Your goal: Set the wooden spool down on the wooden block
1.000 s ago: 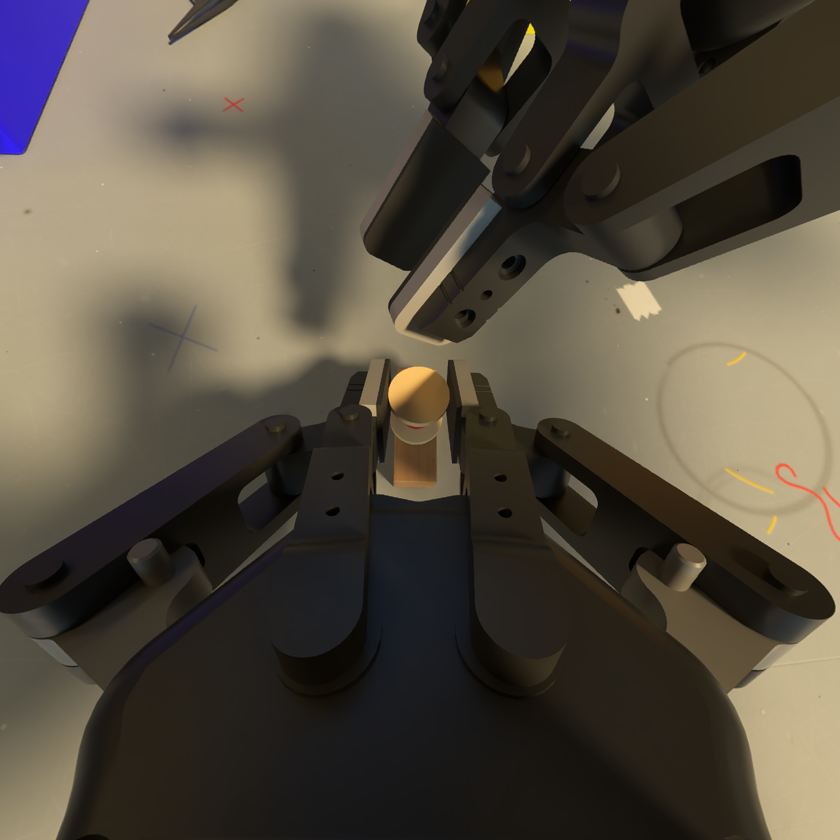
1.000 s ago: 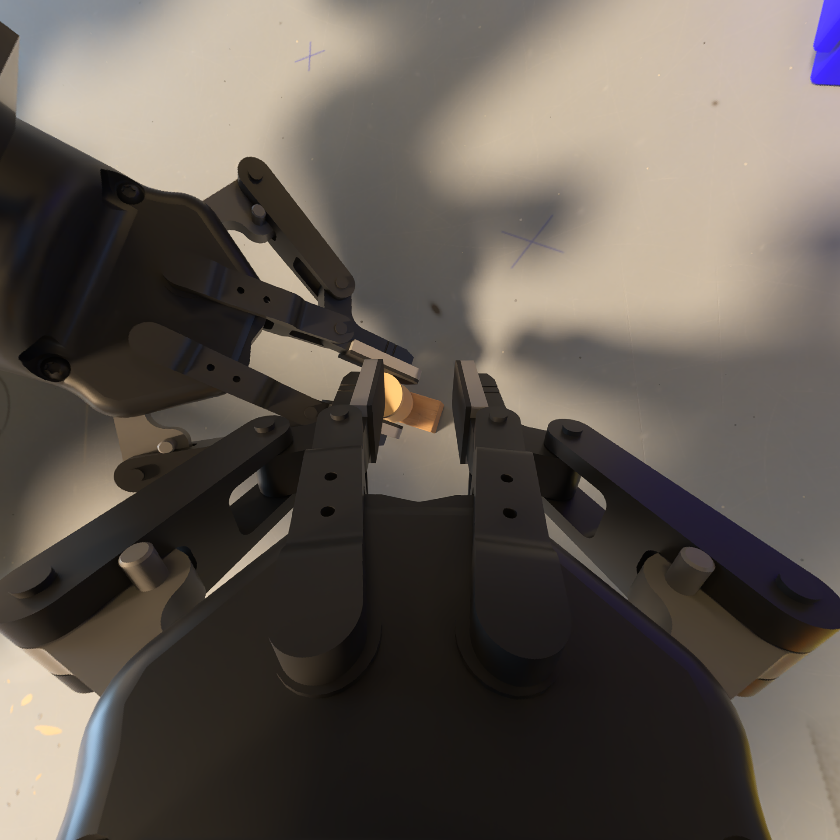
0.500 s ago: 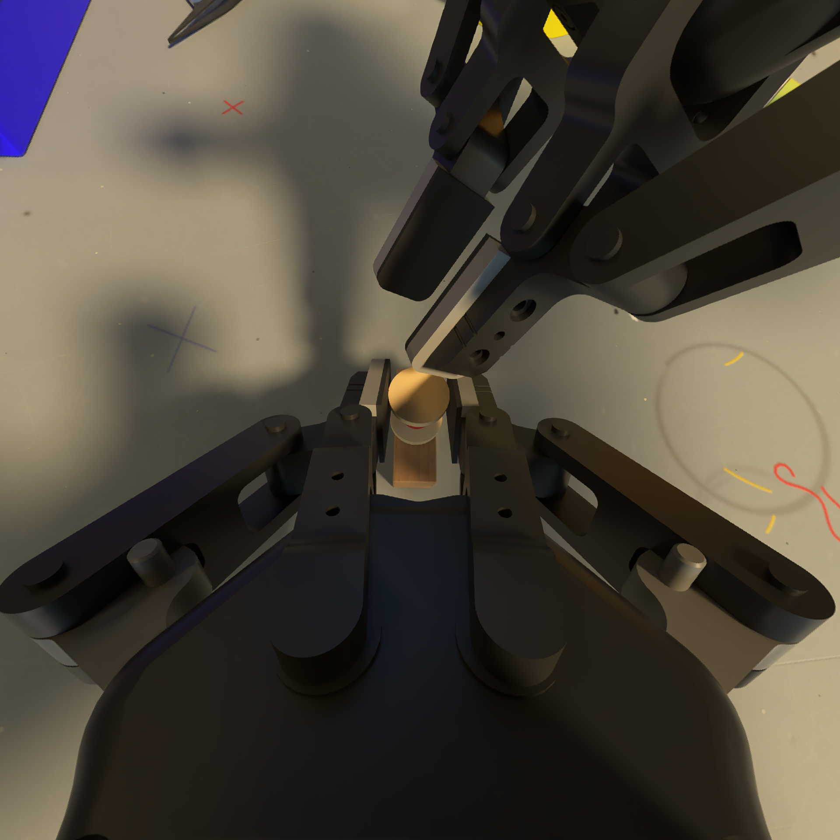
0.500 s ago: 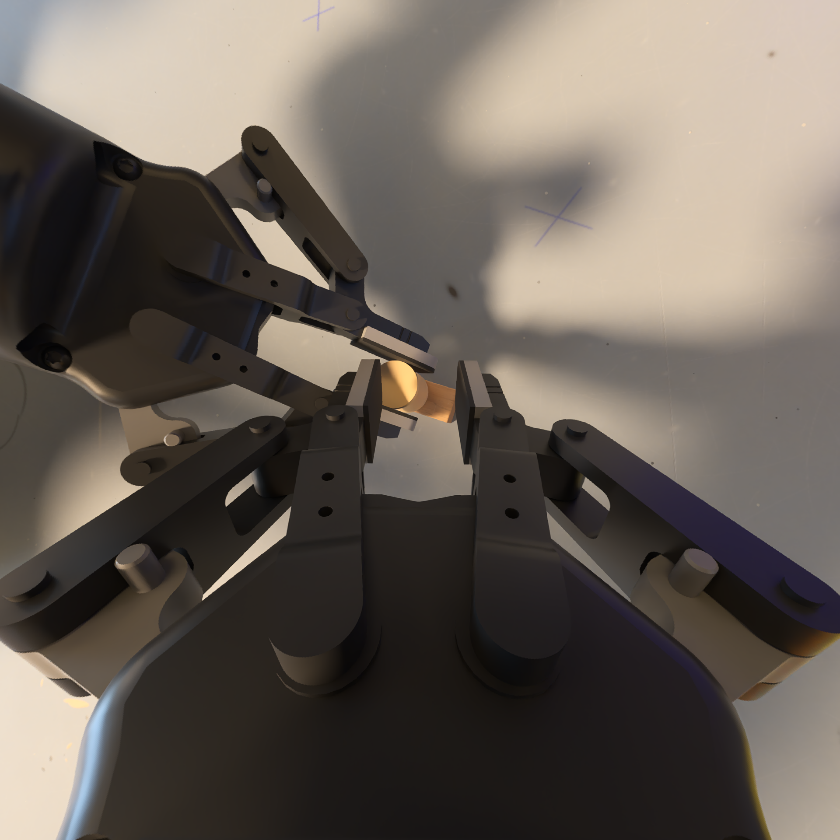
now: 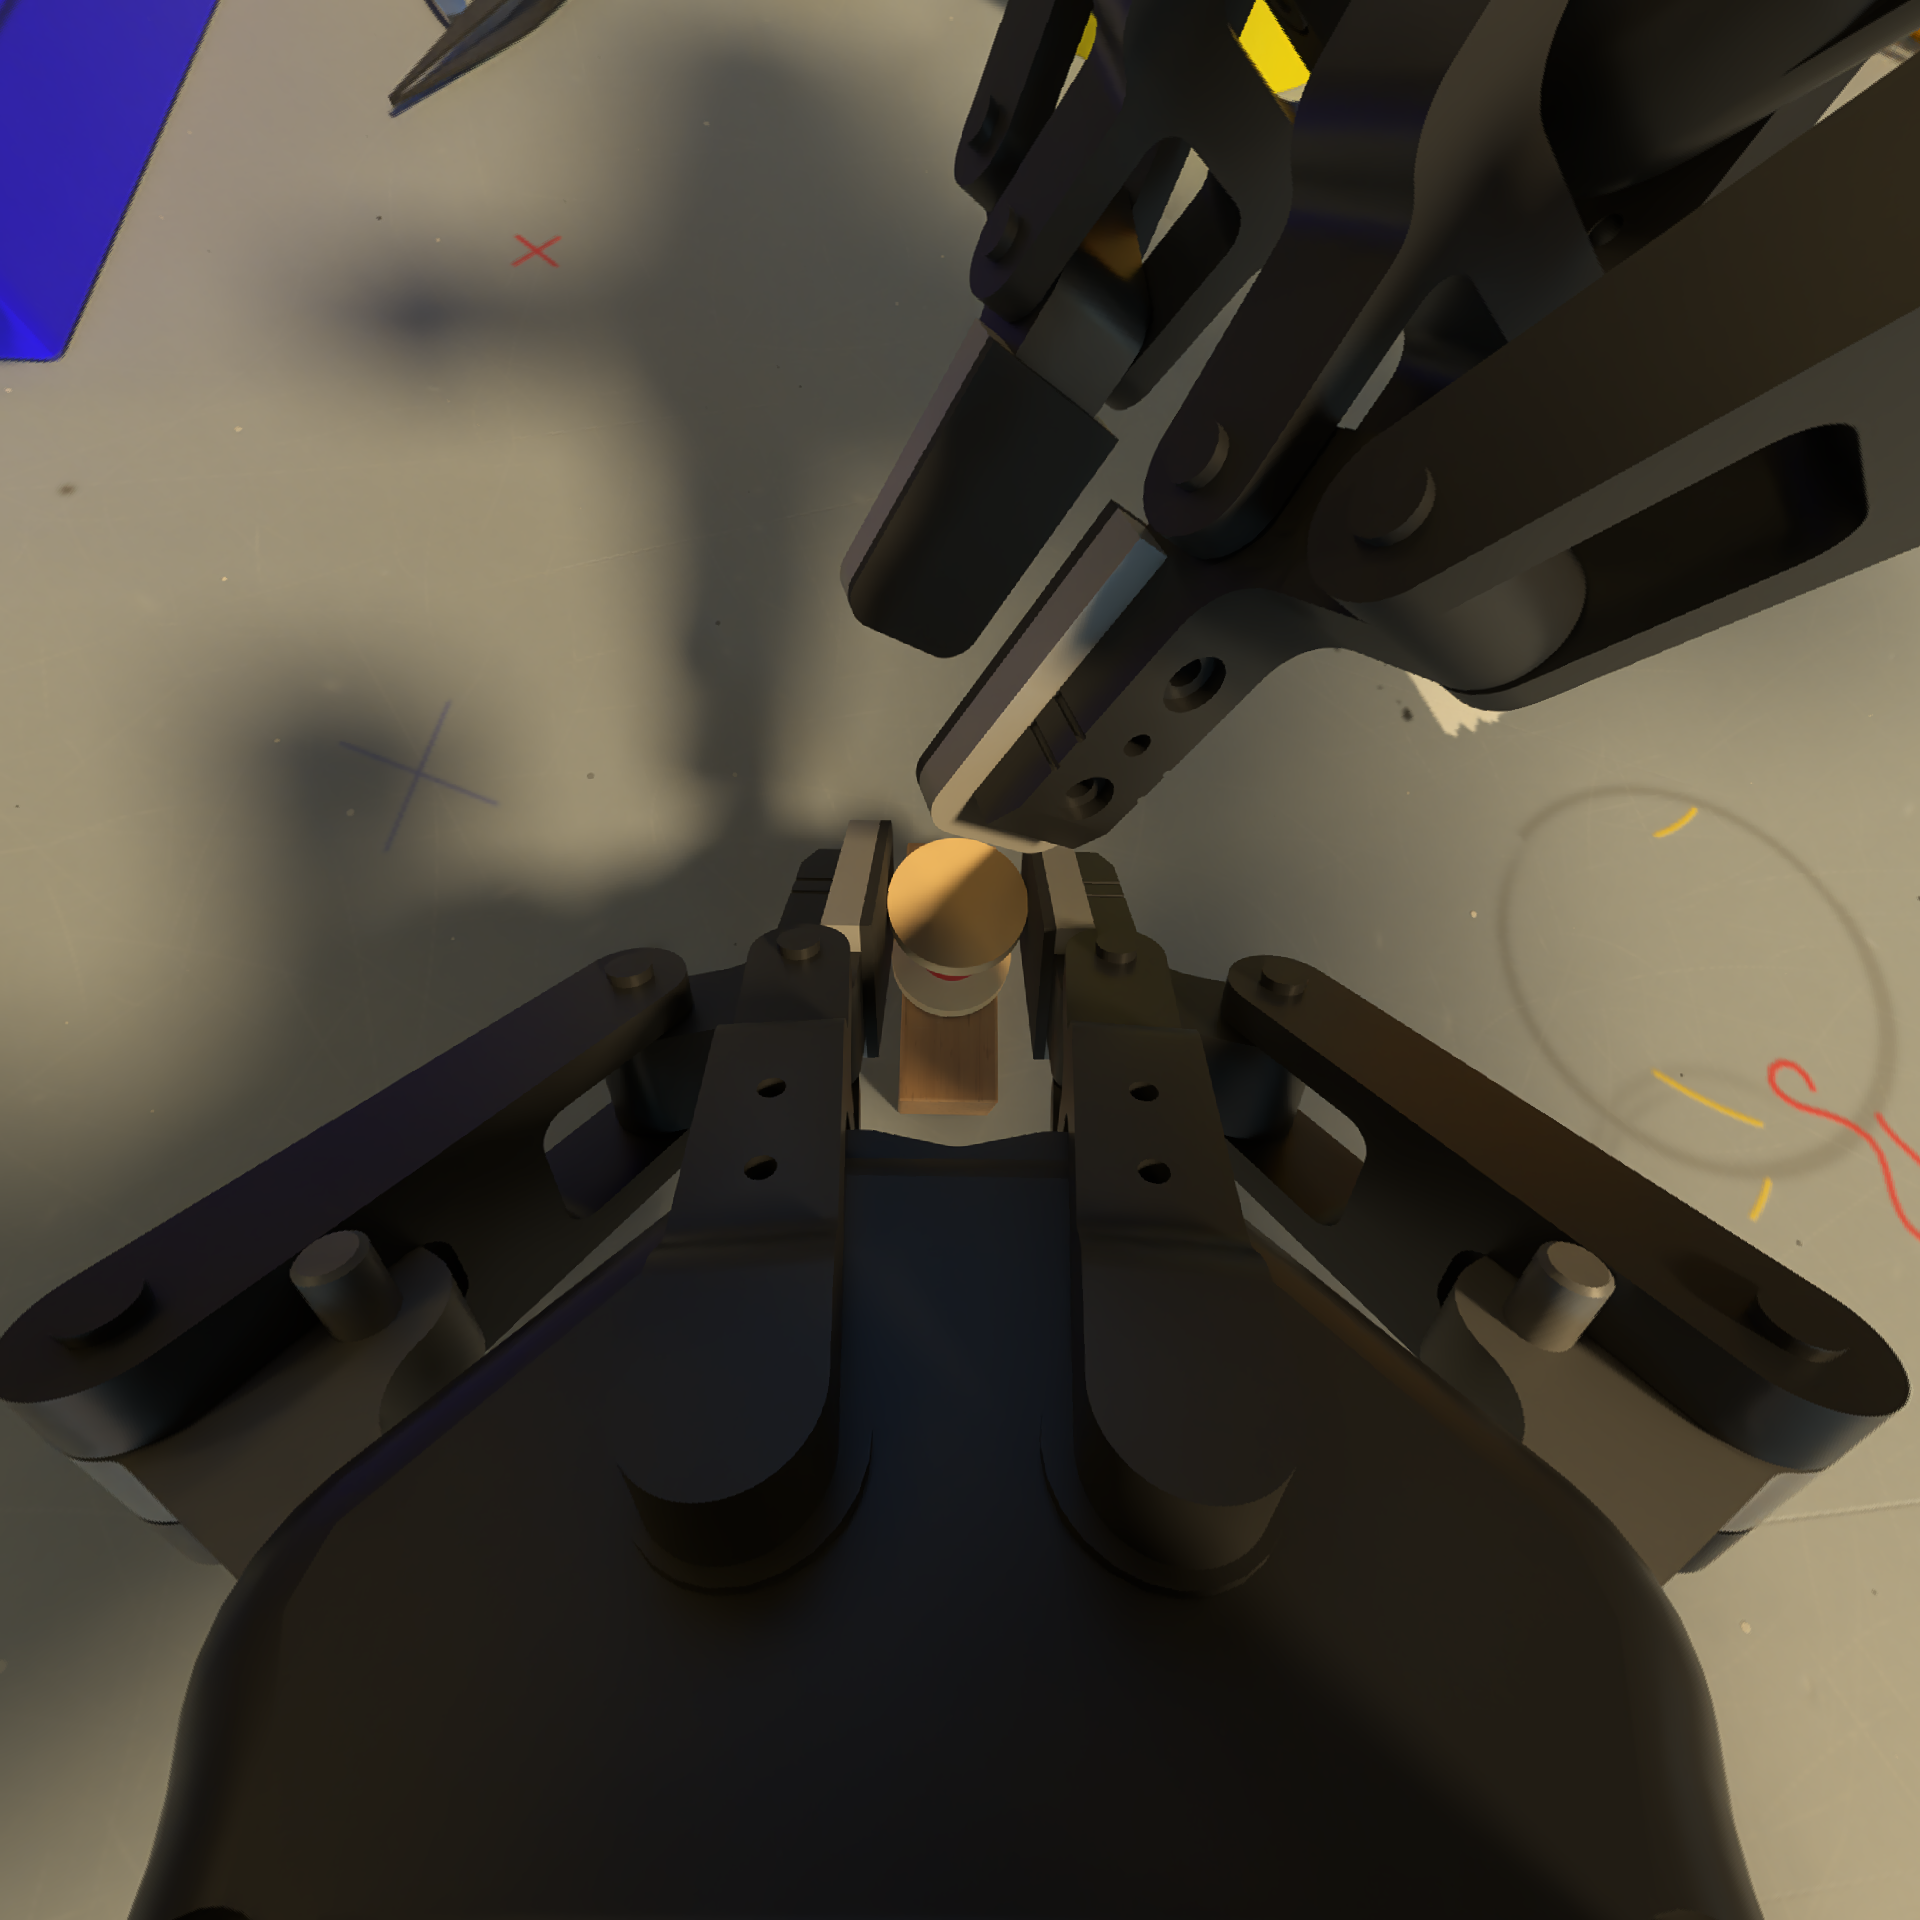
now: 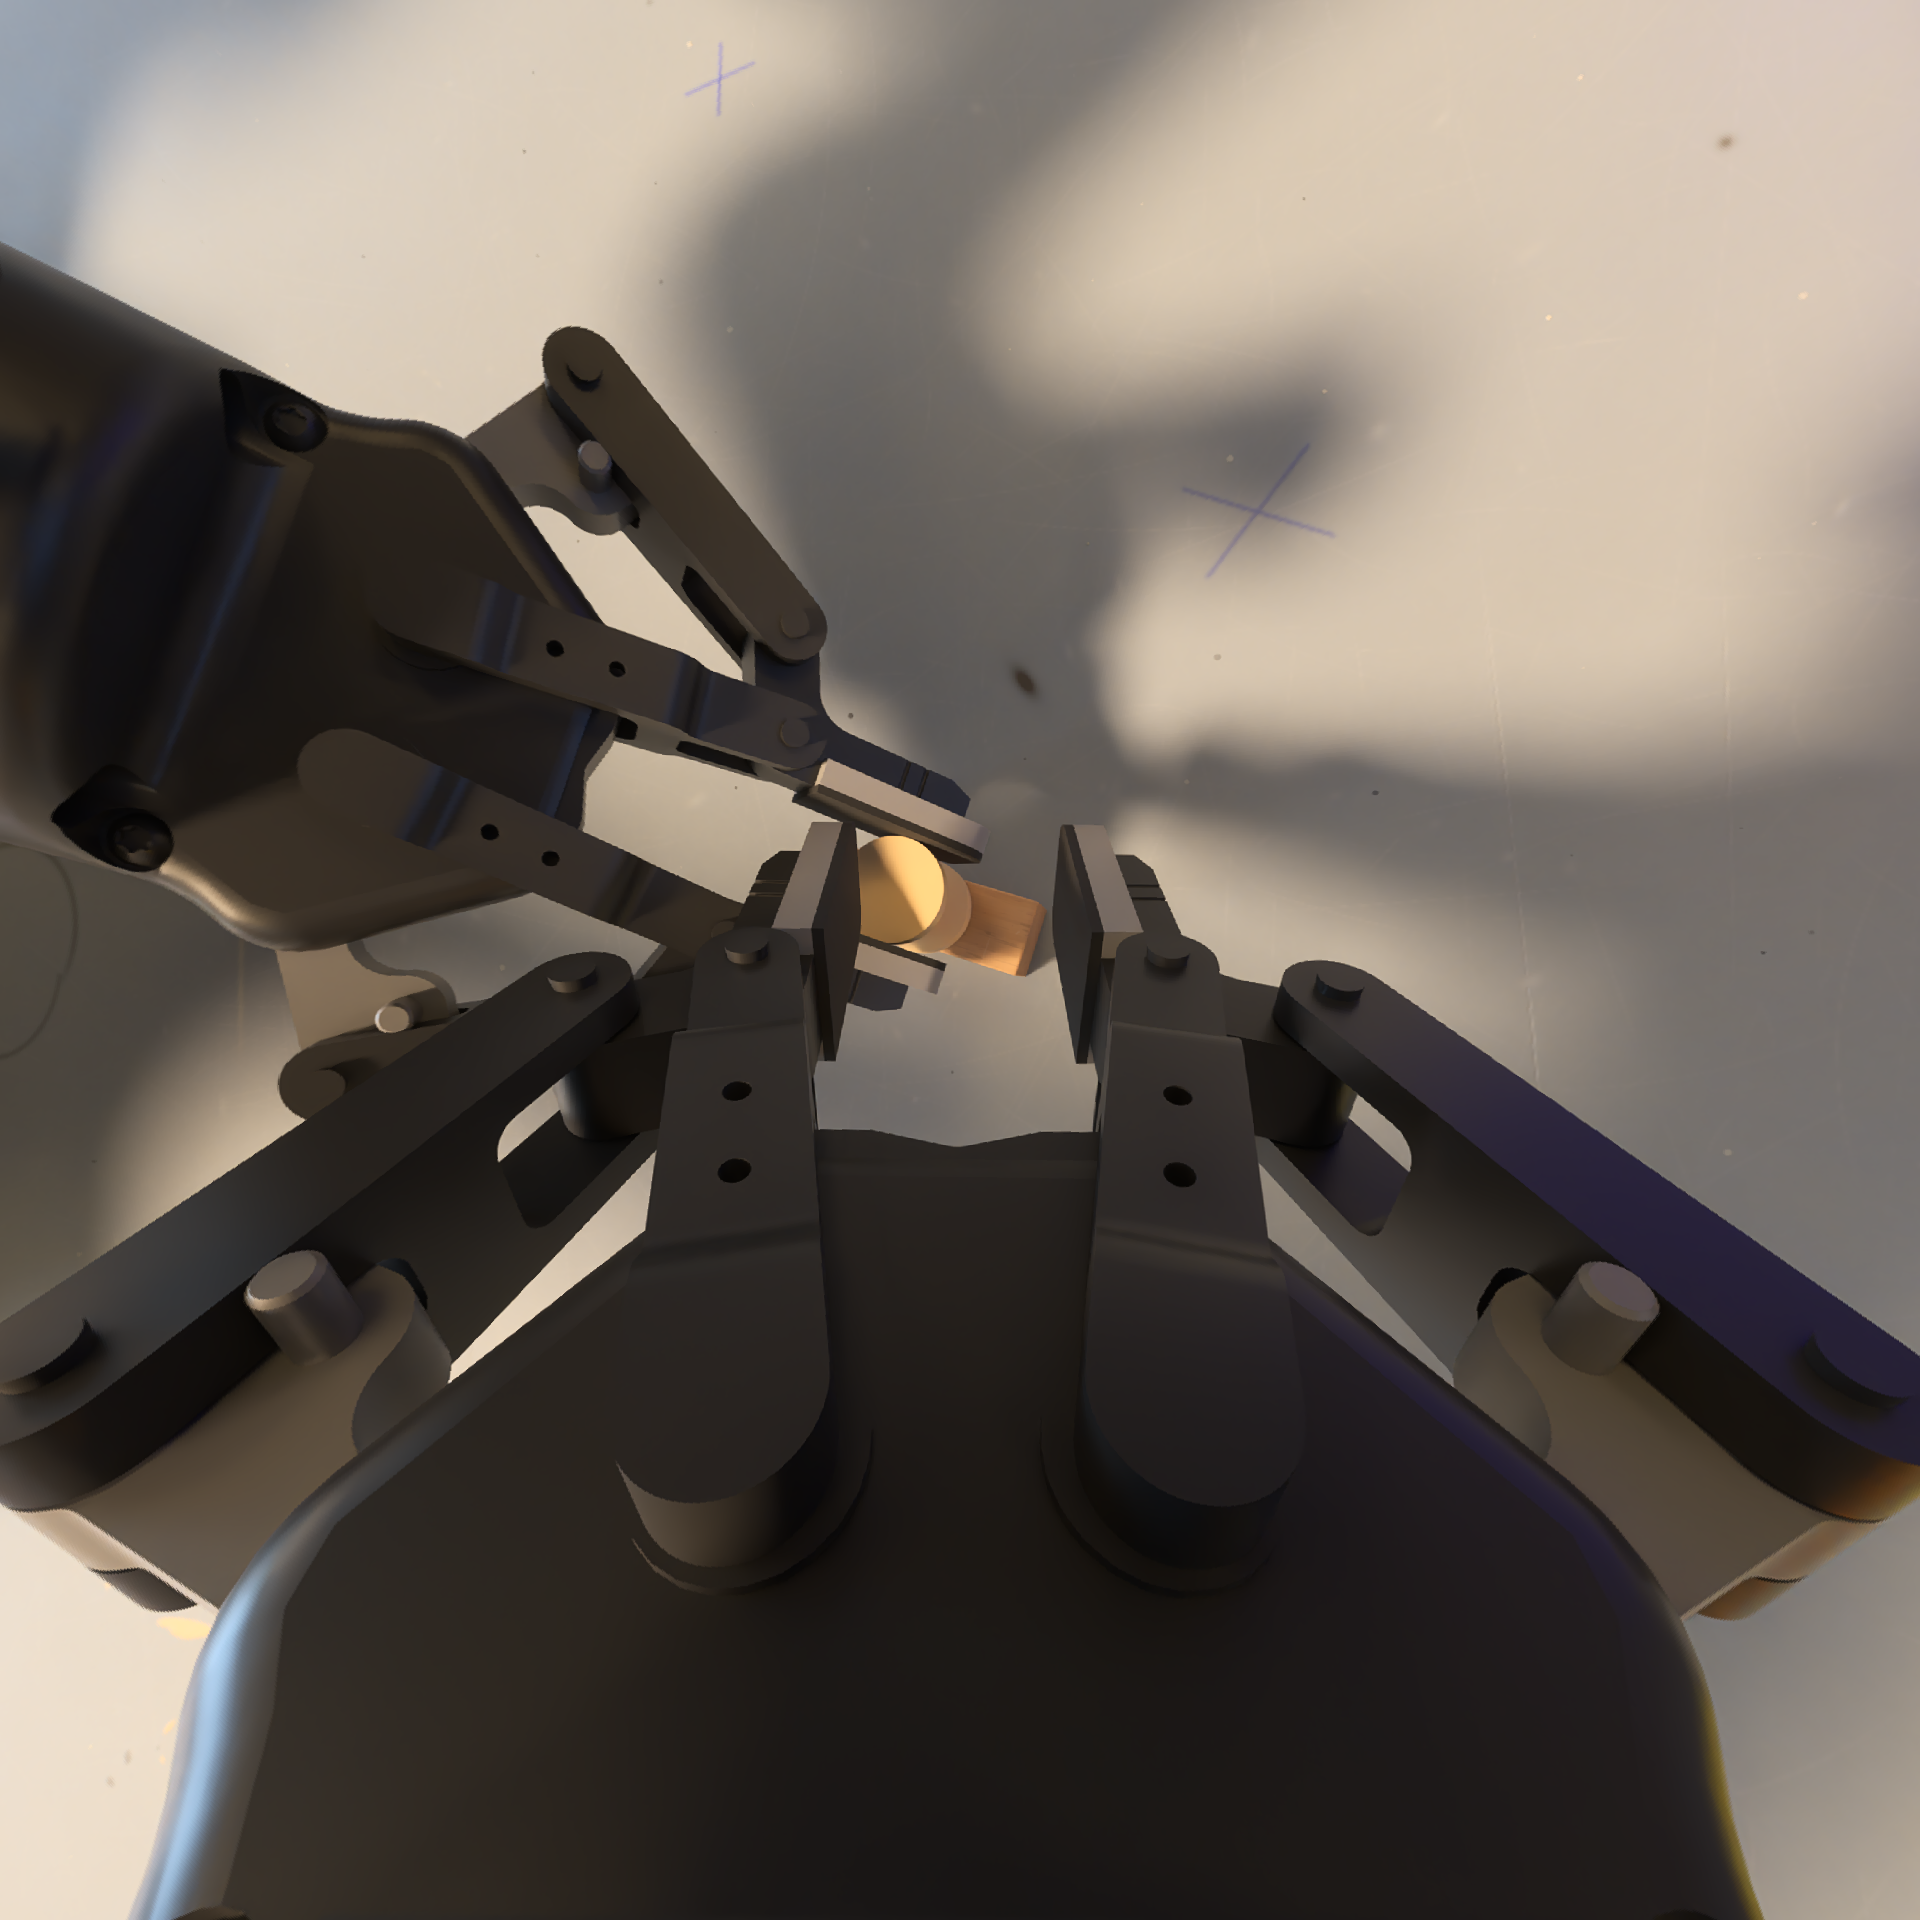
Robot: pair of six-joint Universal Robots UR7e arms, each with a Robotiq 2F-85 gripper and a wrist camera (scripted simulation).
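The wooden spool (image 5: 956, 899) is upright between my left gripper's (image 5: 956, 883) fingers, which are shut on it. Right below it is the small wooden block (image 5: 945, 1065); I cannot tell whether the two touch. My right gripper (image 5: 940, 727) comes in from the upper right, open, with one fingertip just beside the spool's top. In the right wrist view the spool (image 6: 902, 888) and block (image 6: 1003, 930) lie in the gap between my right gripper's (image 6: 951, 904) open fingers, which touch neither. The left gripper (image 6: 925, 894) reaches in from the left.
A blue object (image 5: 62, 156) lies at the far left on the grey table (image 5: 312, 571). A dark pointed tool (image 5: 468, 52) and something yellow (image 5: 1268, 42) are at the far edge. A scrap of tape (image 5: 1455, 717) and drawn circles (image 5: 1683, 997) lie to the right.
My right gripper has moved in on the spool and block, which still sit between its open fingers. The left gripper has kept still, shut on the spool.
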